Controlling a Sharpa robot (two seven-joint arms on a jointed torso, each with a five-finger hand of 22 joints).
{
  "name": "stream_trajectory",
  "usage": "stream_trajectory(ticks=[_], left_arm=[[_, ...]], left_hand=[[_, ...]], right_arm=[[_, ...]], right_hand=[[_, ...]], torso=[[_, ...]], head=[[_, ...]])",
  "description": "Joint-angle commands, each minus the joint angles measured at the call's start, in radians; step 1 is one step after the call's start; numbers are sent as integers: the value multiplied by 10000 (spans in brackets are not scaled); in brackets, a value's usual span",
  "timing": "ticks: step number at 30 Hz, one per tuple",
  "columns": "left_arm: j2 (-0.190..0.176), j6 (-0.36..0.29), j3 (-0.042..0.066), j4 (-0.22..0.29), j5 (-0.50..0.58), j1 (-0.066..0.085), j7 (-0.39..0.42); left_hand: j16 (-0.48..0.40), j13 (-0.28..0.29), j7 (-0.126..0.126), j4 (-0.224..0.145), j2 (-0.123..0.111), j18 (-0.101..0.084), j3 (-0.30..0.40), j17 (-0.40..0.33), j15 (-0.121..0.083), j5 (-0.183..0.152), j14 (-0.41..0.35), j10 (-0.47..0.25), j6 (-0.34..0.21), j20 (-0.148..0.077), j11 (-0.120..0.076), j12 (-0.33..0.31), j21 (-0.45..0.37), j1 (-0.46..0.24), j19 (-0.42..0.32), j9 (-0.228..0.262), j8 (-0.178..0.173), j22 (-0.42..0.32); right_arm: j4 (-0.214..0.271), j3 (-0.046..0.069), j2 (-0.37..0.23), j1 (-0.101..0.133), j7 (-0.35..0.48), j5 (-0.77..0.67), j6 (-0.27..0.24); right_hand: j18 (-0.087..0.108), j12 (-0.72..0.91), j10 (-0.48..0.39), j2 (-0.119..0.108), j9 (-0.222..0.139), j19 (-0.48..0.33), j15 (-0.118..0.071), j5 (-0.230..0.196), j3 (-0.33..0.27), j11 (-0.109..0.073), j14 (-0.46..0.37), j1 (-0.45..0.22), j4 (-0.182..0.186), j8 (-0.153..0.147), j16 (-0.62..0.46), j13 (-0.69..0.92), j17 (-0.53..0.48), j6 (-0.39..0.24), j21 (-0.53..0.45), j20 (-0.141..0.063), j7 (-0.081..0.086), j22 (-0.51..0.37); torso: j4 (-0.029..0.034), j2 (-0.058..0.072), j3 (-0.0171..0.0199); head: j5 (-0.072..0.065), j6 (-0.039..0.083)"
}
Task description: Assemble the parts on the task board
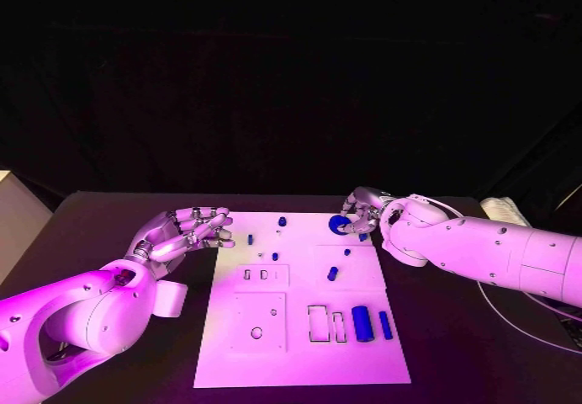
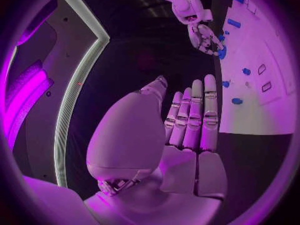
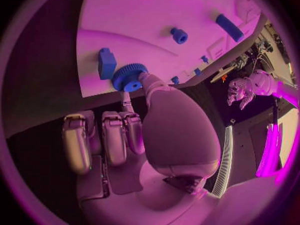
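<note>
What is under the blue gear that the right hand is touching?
The blue gear sits at the far edge of the white task board, with the right hand on it. Whether a peg or hole lies beneath is hidden by the gear.

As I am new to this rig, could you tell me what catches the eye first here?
The white task board fills the table's middle, dotted with small blue parts. At its far edge the right hand touches a blue gear. The left hand hovers at the board's left edge, holding nothing.

Magenta light floods all — dark backdrop, wrist views bend at rims.
</note>
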Motion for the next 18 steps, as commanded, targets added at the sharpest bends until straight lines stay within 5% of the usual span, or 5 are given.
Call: stream_trajectory(ticks=[1, 8, 18], left_arm=[[22, 178, 8, 11, -44, 10, 40], [21, 175, 8, 9, -46, 9, 37], [20, 181, 8, -4, -47, 9, 34]], left_hand=[[52, -8, 4, 11, -1, -21, 73, 15, -17, -15, -66, 61, 34, -4, 5, -54, 66, 106, -83, -10, -67, 16], [52, -8, 4, 11, -1, -21, 73, 15, -17, -15, -66, 61, 34, -4, 5, -54, 66, 106, -83, -10, -67, 16], [57, -8, 2, 7, 8, -22, 86, 22, -17, -15, -72, 66, 38, -5, 5, -59, 79, 116, -92, -12, -69, 26]], right_arm=[[24, -34, 2, -57, 81, -48, 210], [393, -35, -22, -76, 266, -622, -620], [1465, -14, -36, -33, 153, -1913, -1856]], right_hand=[[-142, 21, 1066, 68, 34, 1046, -11, -132, 449, -46, 1079, 186, -44, 134, 43, 2631, 2628, 338, 60, 6, -49, 2634], [-142, 21, 1066, 140, 169, 1046, -149, -396, 1114, -204, 1079, 142, -175, 314, 43, 2631, 2628, 764, 60, -112, -229, 2634], [-142, 21, 1066, -60, 260, 1046, -210, -459, 1385, -268, 1079, -203, -204, 366, 43, 2631, 2628, 882, 60, -182, -292, 2634]], torso=[[-4, 0, 2], [-4, 0, 0], [2, -8, -1]], head=[[4, -2], [-5, 24], [59, 41]])
